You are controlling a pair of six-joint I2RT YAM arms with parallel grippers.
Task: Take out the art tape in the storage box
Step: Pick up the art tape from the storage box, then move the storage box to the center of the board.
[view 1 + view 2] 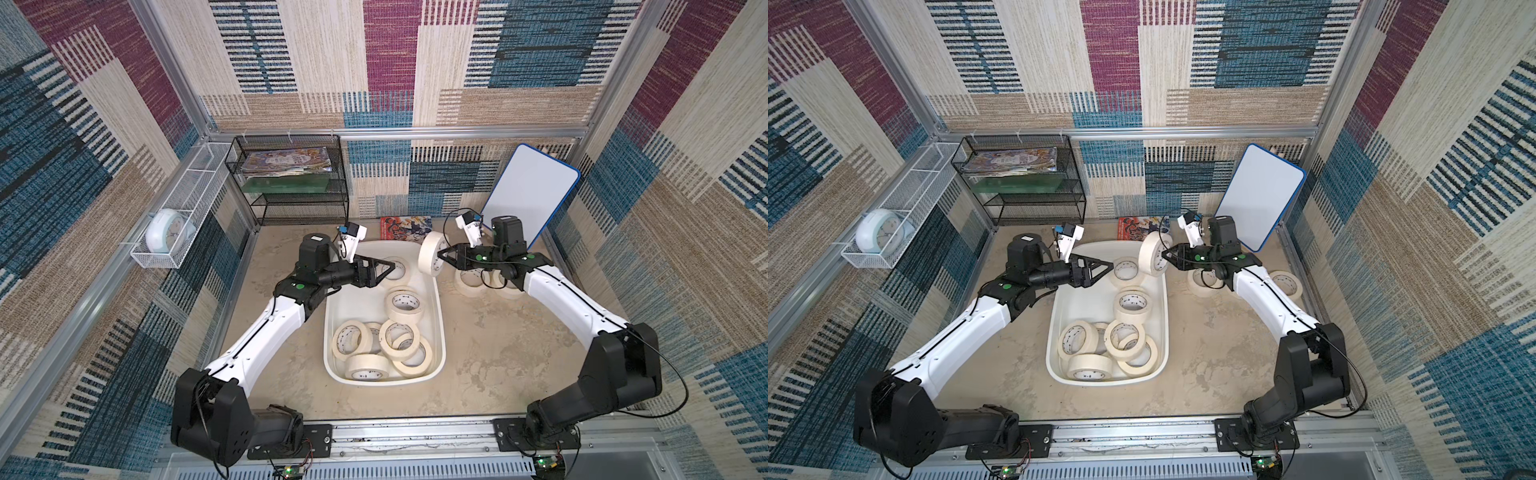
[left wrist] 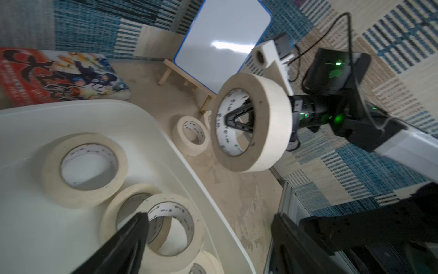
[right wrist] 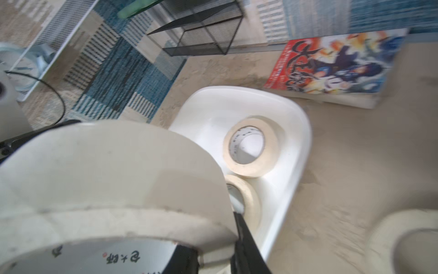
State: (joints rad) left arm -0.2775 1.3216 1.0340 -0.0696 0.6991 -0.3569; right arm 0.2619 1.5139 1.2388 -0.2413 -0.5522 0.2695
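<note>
Parts of rolls (image 1: 467, 289) on table (image 1: 498, 340) covered by right arm (image 1: 557, 286) in both top views. In right wrist view, held roll (image 3: 106, 180) blurred, cropped by frame edge. From above, core print (image 1: 405, 297) too small to read.

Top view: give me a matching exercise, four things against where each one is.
Things:
1. clock
2. whiteboard
3. comic
4. raised roll

Places:
A. in the right gripper
B. in the wire basket
C. standing tilted in the far right corner
D. flat on the table behind the storage box

Pairs: 1-B, 2-C, 3-D, 4-A
</note>
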